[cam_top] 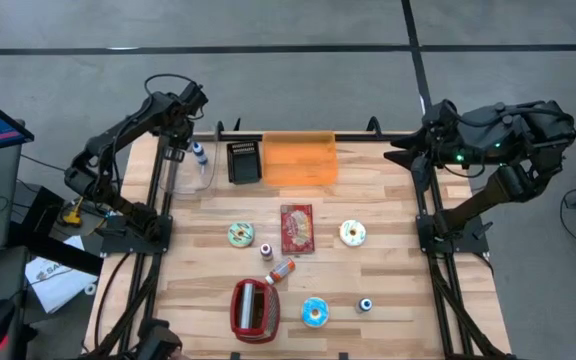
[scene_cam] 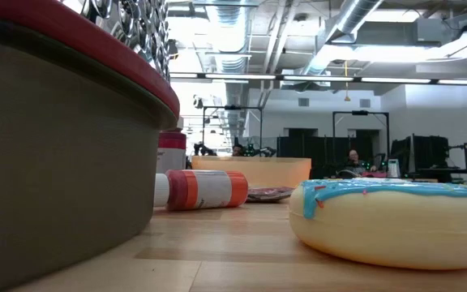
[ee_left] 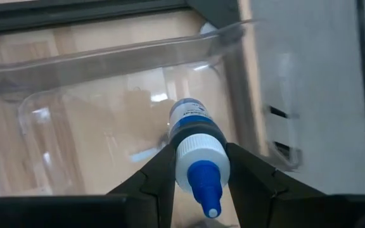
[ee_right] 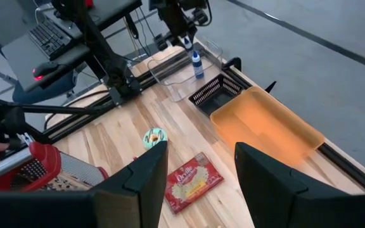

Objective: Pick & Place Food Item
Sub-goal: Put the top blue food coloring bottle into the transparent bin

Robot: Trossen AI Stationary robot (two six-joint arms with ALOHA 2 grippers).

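left end effector (ee_left: 198, 183) pinches blue-capped bottle (ee_left: 197, 149) above clear bin's rim (ee_left: 125, 54); right end effector (ee_right: 198, 168) spread.

table (cam_top: 388, 290) – wooden | on it – orange tray (cam_top: 299, 160); black basket (cam_top: 244, 162); three donuts; red packet (cam_top: 297, 228)
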